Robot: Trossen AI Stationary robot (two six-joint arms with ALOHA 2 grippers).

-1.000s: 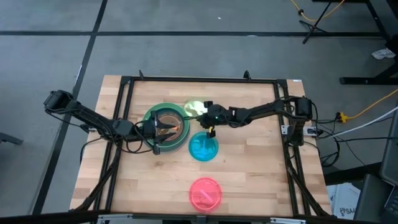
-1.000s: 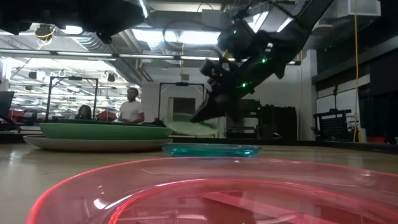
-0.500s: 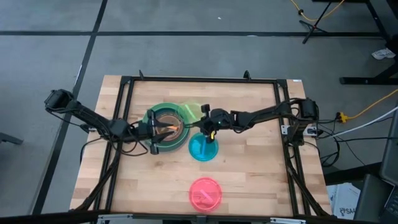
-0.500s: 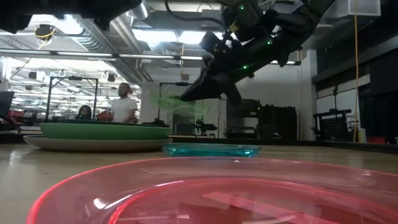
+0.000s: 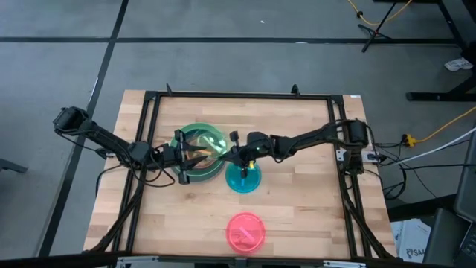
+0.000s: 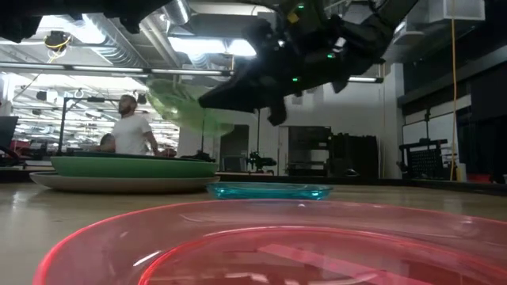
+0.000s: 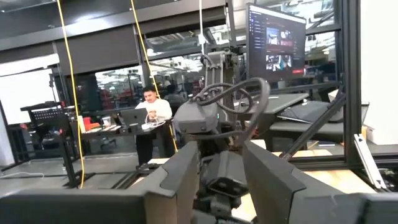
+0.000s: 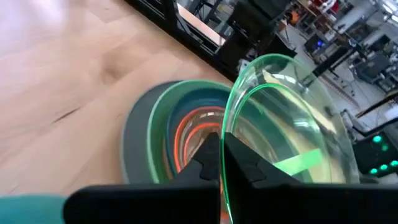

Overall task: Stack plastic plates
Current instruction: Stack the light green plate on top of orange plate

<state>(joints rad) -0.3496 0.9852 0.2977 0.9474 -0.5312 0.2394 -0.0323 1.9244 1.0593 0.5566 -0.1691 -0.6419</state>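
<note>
A stack of plates (image 5: 195,156) stands left of the table's middle: a grey plate (image 8: 134,146) at the bottom, then green (image 6: 131,165) and dark teal, with an orange one (image 8: 189,134) innermost. My right gripper (image 5: 232,151) is shut on the translucent lime plate (image 5: 213,143) and carries it tilted above the stack's right side. My left gripper (image 5: 187,157) hangs open over the stack's left part and touches nothing. The blue plate (image 5: 243,177) and the pink plate (image 5: 245,231) lie flat on the table. My right gripper pinches the lime plate's rim (image 8: 227,134) between its two fingers, coming level from the table's right. The plate (image 6: 184,107) is lifted clear and tilted, its far side higher, sticking out from the fingers toward the left, above the stack.
Black frame rails (image 5: 152,119) run along the table's left, far and right sides. Bare wood (image 5: 312,201) lies right of the blue and pink plates. People (image 6: 131,134) show in the room beyond the table.
My right gripper has moved toward the table's left and up, carrying the lime plate from beside the stack's far right edge over the stack. The plate has risen and now sits tilted. My left gripper has risen a little.
</note>
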